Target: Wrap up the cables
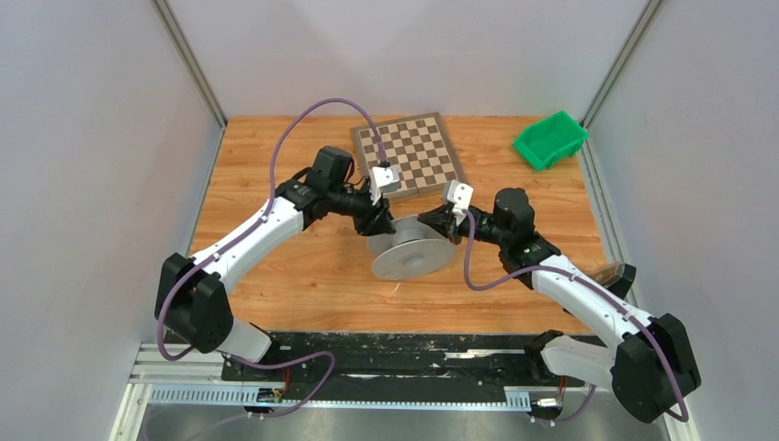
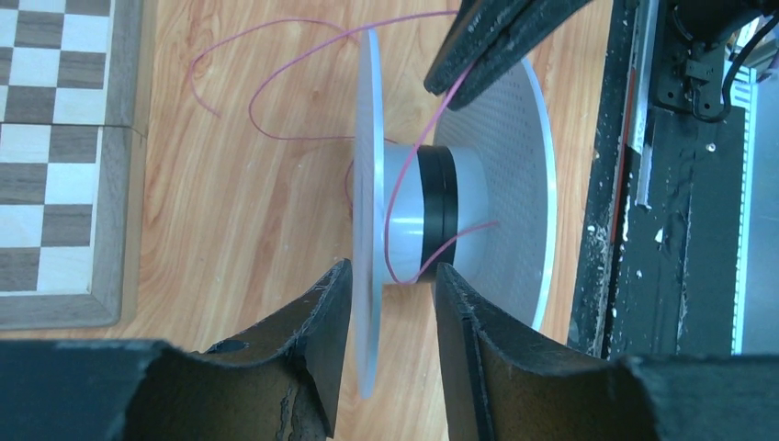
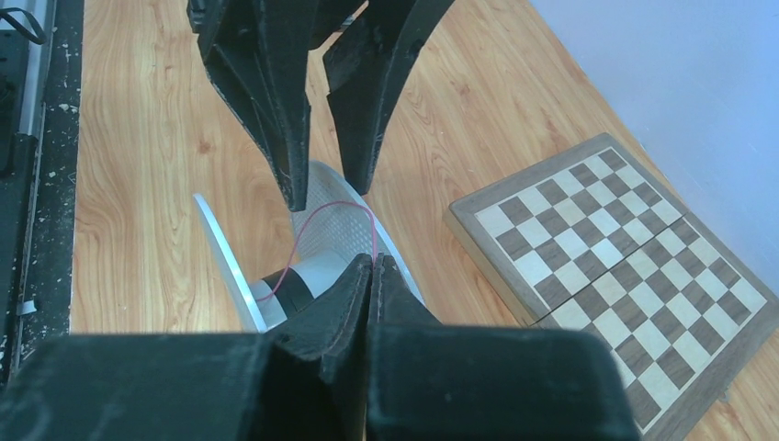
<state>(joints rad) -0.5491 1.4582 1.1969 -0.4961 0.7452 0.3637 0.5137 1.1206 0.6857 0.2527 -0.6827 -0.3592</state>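
Note:
A grey spool (image 1: 413, 255) with a black-taped core stands tilted on its flanges at the table's middle. A thin pink cable (image 2: 276, 87) loops loose on the wood and runs onto the core. My left gripper (image 2: 392, 285) is open and straddles the rim of one flange (image 2: 367, 138); one finger is near it and the other stands apart. My right gripper (image 3: 374, 262) is shut on the pink cable (image 3: 321, 209) just above the spool (image 3: 317, 271), opposite the left gripper (image 3: 327, 197). In the top view both grippers, left (image 1: 384, 225) and right (image 1: 441, 220), meet over the spool.
An unfolded chessboard (image 1: 409, 152) lies just behind the spool. A green bin (image 1: 549, 140) sits at the back right. A black rail (image 1: 386, 354) runs along the near edge. Grey walls close in the sides.

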